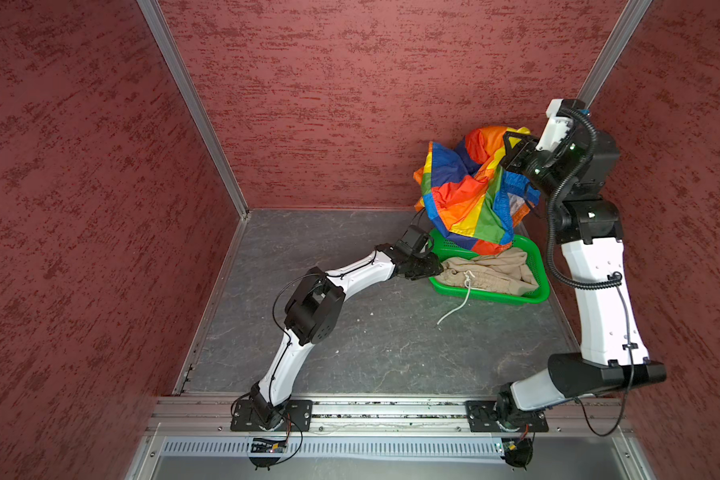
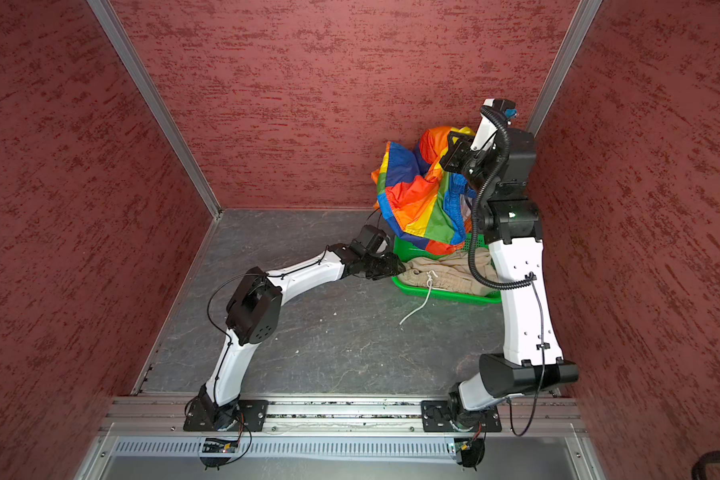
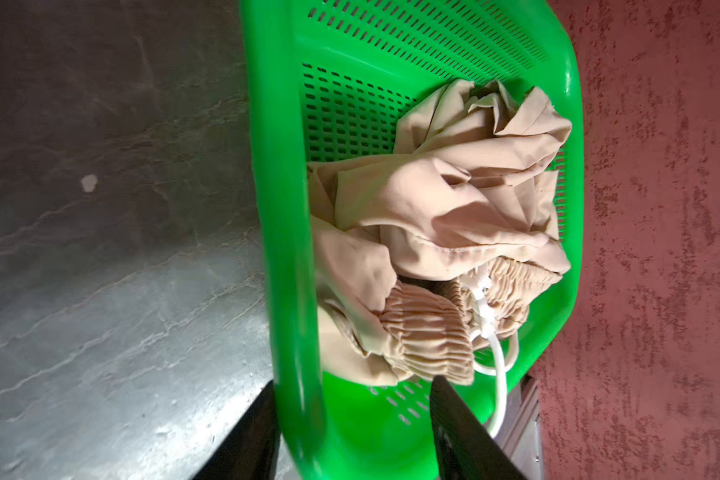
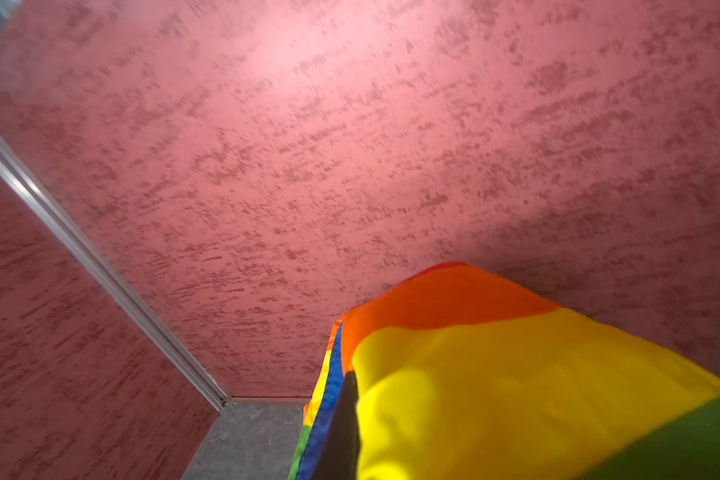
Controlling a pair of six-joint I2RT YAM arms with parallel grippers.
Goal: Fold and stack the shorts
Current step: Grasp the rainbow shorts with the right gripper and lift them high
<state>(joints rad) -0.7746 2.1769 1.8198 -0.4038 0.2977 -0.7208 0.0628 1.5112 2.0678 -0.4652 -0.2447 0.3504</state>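
- My left arm (image 1: 360,271), white links with black joints, runs low from its base, bent at the elbow, with the forearm stretched far forward and to the right.
- Its black left fingers (image 3: 466,436) stand apart and pinch nothing.
- My right arm (image 1: 599,299), built the same, stands tall. Its long link is near upright and the wrist is turned left, high up.
- The right fingers (image 4: 344,428) are clamped tight on the thin rainbow-striped shorts (image 1: 466,187).

Green perforated plastic basket (image 1: 491,296) (image 2: 445,296), right of centre in both top views, standing on a grey veined tabletop (image 1: 371,332); red textured walls (image 1: 350,104) fill the upper frame and both sides; aluminium corner post (image 1: 193,108) at upper left; metal rail (image 1: 391,409) along the bottom edge
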